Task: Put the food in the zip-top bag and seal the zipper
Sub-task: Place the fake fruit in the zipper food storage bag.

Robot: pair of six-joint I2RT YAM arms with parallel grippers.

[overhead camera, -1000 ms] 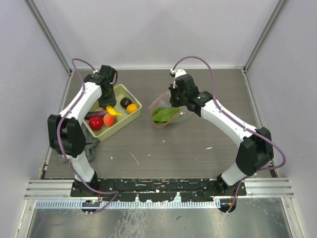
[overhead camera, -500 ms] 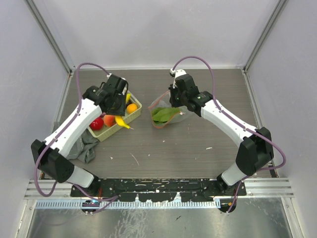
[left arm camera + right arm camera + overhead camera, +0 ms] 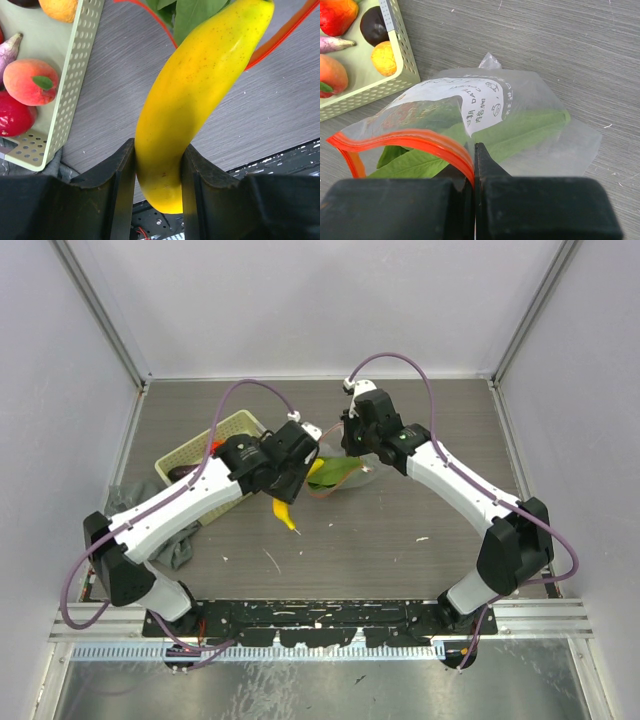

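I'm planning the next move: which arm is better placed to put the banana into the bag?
Left. The left end effector grips the banana right by the open mouth of the bag; the right end effector is shut on the zipper, holding that mouth open.

Yellow banana (image 3: 195, 100), finely brown-speckled; green leaf (image 3: 520, 132); clear bag (image 3: 555, 145), red-orange zipper (image 3: 405, 136); pale green perforated basket (image 3: 70, 95); grey wood-grain table (image 3: 280, 110).

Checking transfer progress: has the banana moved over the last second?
Yes. The banana, clamped in the jaws of the left gripper, has left the basket and travelled right, toward the zip-top bag.
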